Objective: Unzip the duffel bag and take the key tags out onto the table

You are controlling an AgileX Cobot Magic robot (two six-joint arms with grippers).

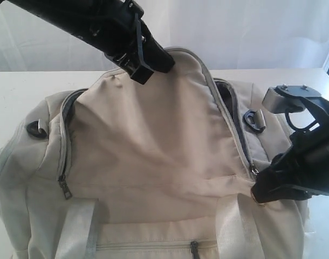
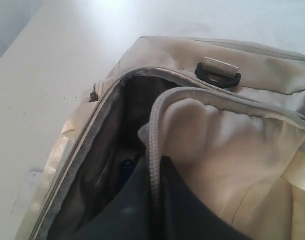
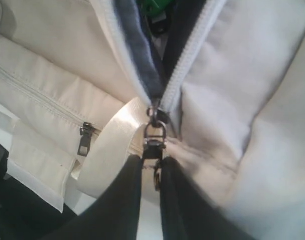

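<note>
The cream duffel bag [image 1: 153, 156] fills the middle of the white table [image 1: 19, 89]. My left gripper [image 1: 138, 69] is shut on the raised flap's zipper edge [image 2: 153, 150] and holds it up at the bag's far side. The main zipper is open down the right side to the slider [image 3: 153, 114]. My right gripper [image 1: 257, 190] is shut on the zipper pull [image 3: 153, 145] at the bag's right corner. Inside the dark lining [image 2: 100, 165] a blue tag [image 2: 126, 170] shows, and a green piece of the key tags [image 3: 155, 7] peeks through the gap.
Black strap rings sit at the bag's right [image 1: 254, 120] and left [image 1: 36, 128] ends. Pale webbing handles [image 1: 78, 226] and a shut front pocket zipper [image 1: 194, 248] lie along the near side. A pale flat sheet [image 2: 28, 192] rests on the table beside the bag.
</note>
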